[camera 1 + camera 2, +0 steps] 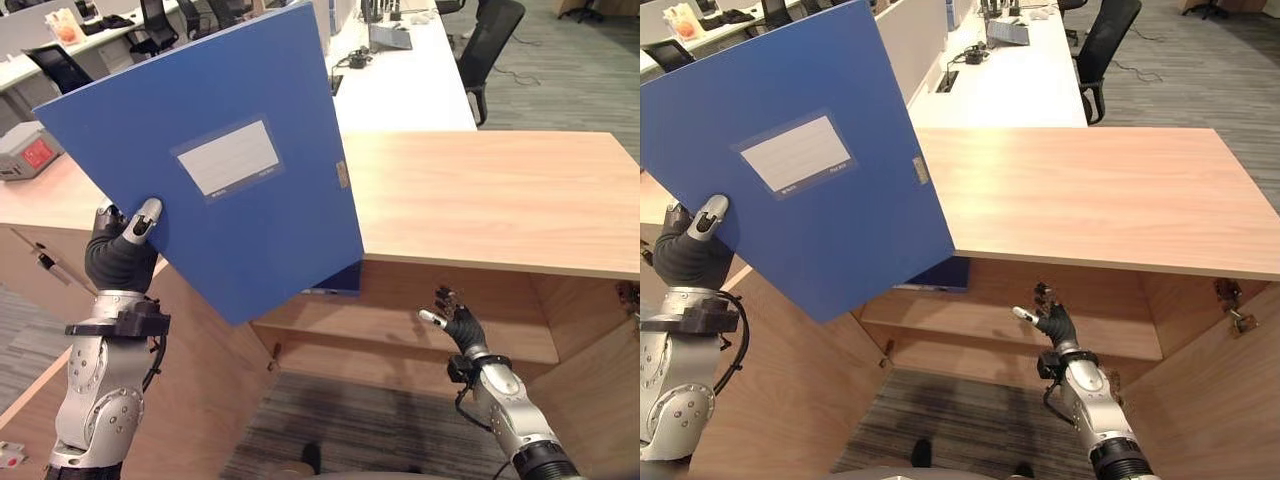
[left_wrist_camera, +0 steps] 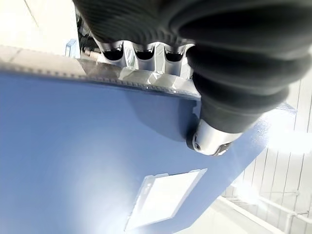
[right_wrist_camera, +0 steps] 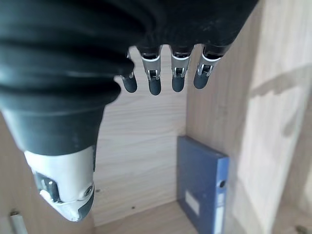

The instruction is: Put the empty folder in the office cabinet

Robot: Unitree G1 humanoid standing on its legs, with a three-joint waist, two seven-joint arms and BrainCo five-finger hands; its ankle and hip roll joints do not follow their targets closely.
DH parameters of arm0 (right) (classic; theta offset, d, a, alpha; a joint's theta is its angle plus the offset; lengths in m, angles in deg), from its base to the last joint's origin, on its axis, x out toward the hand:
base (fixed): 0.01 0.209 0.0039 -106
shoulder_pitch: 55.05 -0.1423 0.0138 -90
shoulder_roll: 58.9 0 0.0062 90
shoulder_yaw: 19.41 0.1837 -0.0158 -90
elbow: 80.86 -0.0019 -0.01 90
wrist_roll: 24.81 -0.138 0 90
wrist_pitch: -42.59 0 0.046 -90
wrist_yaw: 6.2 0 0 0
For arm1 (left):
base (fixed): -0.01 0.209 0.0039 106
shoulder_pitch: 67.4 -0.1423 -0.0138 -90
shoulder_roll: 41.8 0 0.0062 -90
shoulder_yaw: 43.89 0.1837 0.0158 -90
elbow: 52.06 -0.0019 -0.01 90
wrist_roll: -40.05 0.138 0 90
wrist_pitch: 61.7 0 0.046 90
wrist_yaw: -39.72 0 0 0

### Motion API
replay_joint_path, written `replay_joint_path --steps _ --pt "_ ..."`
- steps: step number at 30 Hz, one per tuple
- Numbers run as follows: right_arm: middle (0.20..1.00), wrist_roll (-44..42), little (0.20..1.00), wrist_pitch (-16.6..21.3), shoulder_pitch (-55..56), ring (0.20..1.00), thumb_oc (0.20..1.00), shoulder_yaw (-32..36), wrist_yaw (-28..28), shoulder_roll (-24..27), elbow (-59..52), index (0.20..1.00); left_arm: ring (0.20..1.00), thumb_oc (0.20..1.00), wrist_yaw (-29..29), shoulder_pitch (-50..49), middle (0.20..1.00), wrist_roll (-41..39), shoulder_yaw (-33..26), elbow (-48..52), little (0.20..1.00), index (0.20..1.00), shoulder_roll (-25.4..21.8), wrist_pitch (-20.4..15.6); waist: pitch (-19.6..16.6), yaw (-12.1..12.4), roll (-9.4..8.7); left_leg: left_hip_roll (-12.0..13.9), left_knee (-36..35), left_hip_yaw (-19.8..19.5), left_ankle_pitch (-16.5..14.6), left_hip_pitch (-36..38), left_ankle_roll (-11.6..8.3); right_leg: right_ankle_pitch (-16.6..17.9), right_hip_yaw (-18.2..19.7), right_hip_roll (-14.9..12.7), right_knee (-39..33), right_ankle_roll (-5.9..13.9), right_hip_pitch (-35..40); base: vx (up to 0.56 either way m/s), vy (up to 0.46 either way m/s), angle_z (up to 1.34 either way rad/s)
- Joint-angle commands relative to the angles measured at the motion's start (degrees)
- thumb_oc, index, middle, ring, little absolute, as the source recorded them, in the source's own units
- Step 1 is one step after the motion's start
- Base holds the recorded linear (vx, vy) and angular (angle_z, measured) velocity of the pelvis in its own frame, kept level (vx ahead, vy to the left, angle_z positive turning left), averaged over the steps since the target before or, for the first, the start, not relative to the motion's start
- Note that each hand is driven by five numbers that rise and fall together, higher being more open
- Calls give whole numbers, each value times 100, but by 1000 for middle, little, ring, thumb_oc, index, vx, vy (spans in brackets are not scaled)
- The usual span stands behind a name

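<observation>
A large blue folder (image 1: 215, 160) with a white label is held up and tilted above the cabinet's left end. My left hand (image 1: 122, 245) is shut on the middle of its left edge, thumb on the front, the fingers (image 2: 146, 51) behind it. Below the wooden top (image 1: 490, 195) the office cabinet stands with its doors swung out, its shelf (image 1: 400, 335) in sight. My right hand (image 1: 455, 322) hovers open in front of the cabinet's opening, holding nothing. Its straight fingers (image 3: 165, 78) point into the cabinet.
Another blue folder (image 3: 202, 190) lies flat inside the cabinet at its left end (image 1: 335, 278). The cabinet's doors (image 1: 190, 380) flank the opening. A grey device (image 1: 28, 150) sits on the top at far left. White desks and black chairs (image 1: 490, 40) lie beyond.
</observation>
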Motion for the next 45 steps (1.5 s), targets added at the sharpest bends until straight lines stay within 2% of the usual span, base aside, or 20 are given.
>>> replay_joint_path --steps 1,7,11,16,22,23,25,30,32,33,38,45 --pt "1000 -16 1000 200 -396 1000 1000 31 31 -171 169 1000 200 200 -420 198 200 -471 -22 440 200 200 -254 -167 65 37 -360 -35 74 244 -581 327 -163 -557 230 -196 31 295 306 0 0 0" --pt "1000 33 1000 160 -452 1000 1000 22 53 -130 244 1000 200 200 -733 -40 200 -491 219 488 200 200 -750 175 82 30 -351 -27 74 259 -586 339 -157 -539 247 -188 31 300 312 0 0 0" --pt "1000 -16 1000 130 -514 1000 1000 -69 103 -49 276 1000 200 200 -938 -236 200 -533 380 478 200 200 -1266 417 95 28 -356 -21 74 283 -581 362 -151 -524 258 -182 31 309 307 0 0 0" --pt "1000 -71 1000 125 -464 1000 1000 -112 205 3 225 1000 200 200 -1103 -397 200 -397 291 489 200 200 -1566 507 90 18 -367 -17 74 295 -583 366 -152 -529 274 -183 31 320 303 0 0 0" --pt "1000 -403 1000 47 -267 1000 1000 -176 645 122 -355 1000 200 200 -1145 -323 200 -253 401 194 200 200 -1365 511 84 -33 -388 -18 74 283 -587 370 -147 -534 293 -189 37 322 306 0 0 0" --pt "1000 -747 1000 38 -160 1000 1000 -184 993 199 -798 1000 200 200 -1213 -290 200 -159 418 55 200 200 -1210 520 89 -65 -414 -16 74 292 -588 375 -151 -537 298 -197 36 328 297 0 0 0" --pt "1000 -1030 1000 -41 -42 1000 1000 -199 1345 336 -1218 1000 200 200 -1306 -236 200 -50 443 -119 200 200 -1014 542 82 -90 -427 -13 74 303 -595 383 -155 -539 292 -204 39 336 293 0 0 0" --pt "1000 -1417 1000 -250 -84 1000 1000 -428 1984 586 -1781 1000 200 200 -1425 1 200 232 563 -431 200 200 -604 486 64 -132 -481 1 74 330 -599 388 -165 -534 294 -215 43 341 275 0 0 0" --pt "1000 -1442 1000 -295 -119 1000 1000 -495 2072 644 -1848 1000 200 200 -1434 66 200 289 589 -461 200 200 -549 463 60 -135 -481 4 74 336 -599 388 -169 -537 295 -215 42 343 275 0 0 0" --pt "1000 -1578 1000 -406 -186 1000 1000 -660 2339 733 -1975 1000 200 200 -1476 204 200 369 628 -521 200 200 -454 413 48 -136 -491 12 74 350 -598 381 -177 -542 295 -215 37 344 270 0 0 0" --pt "1000 -1574 1000 -512 -331 1000 1000 -882 2612 920 -2003 1000 200 200 -1494 499 200 570 711 -654 200 200 -242 301 35 -144 -509 26 74 367 -596 376 -191 -548 295 -211 32 340 264 0 0 0" --pt "1000 -1520 1000 -607 -510 1000 1000 -1075 2787 823 -1935 1000 200 200 -1511 875 200 811 816 -710 200 200 0 220 22 -150 -537 46 74 369 -604 348 -193 -559 307 -198 37 325 240 0 0 0"
